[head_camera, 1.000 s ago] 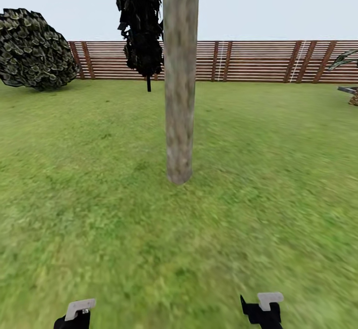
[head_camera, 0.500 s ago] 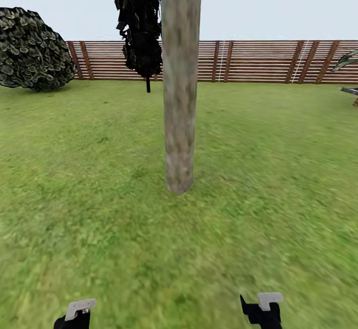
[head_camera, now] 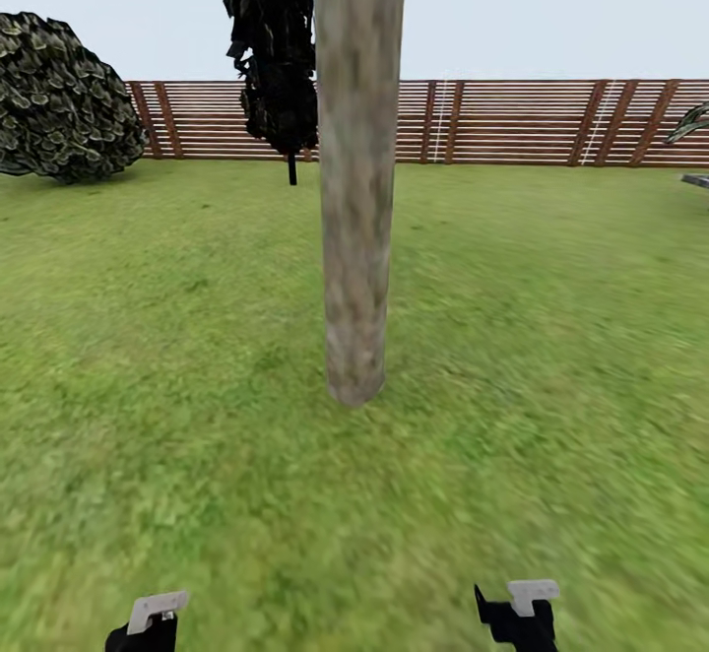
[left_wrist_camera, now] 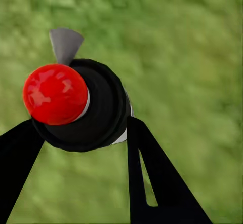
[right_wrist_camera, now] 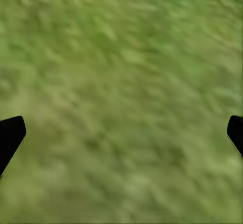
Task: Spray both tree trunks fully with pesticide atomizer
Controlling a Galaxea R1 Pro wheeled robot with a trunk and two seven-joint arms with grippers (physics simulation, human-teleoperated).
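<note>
L end effector (left_wrist_camera: 76,133) clamped on pesticide atomizer (left_wrist_camera: 81,107) body, below red cap | R end effector (right_wrist_camera: 121,133) spread, empty | tree trunk (head_camera: 356,189) ahead | bottle prob light, rigid, slick; hold mid-body

the tree trunk (head_camera: 356,189) is cut off by the head view's top edge, so its crown is not seen. the palm-like plant (head_camera: 692,122) is clipped at the right edge. both arms are cropped at the bottom edge. in the left wrist view, the pesticide atomizer (left_wrist_camera: 76,105) has its lower body hidden behind its own top. the lawn (right_wrist_camera: 121,82) is blurred.
</note>
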